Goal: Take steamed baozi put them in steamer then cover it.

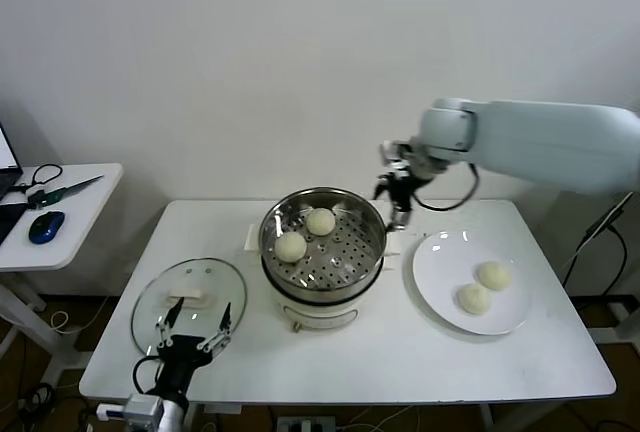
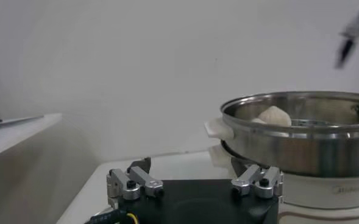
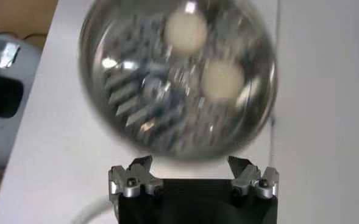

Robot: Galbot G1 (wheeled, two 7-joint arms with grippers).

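Stainless steel gleams at the middle of the white counter, where the steamer sits on its white cooker base. Four steamed baozi can be counted in the head view: two lie inside the steamer, one toward 12 o'clock and one toward 9 o'clock of the basket, and two more rest close together on a single white plate at 3 o'clock of the steamer. One cover, clear glass with a white handle, lies flat on the counter at about 8 o'clock of the steamer. The right pincer hangs above the counter at 2 o'clock of the steamer, just past its rim, its jaws spread apart and holding nothing. The left pincer hovers well above the counter's near edge, at 6 o'clock of the cover, also parted and empty. Only the right wrist view looks straight down into the basket, showing both buns inside and its own empty pincer. The left wrist view shows the steamer from the side, with one bun peeking above the rim, beyond that arm's open pincer. A blue mouse lies on a side table at far 9 o'clock, seen only from the head.
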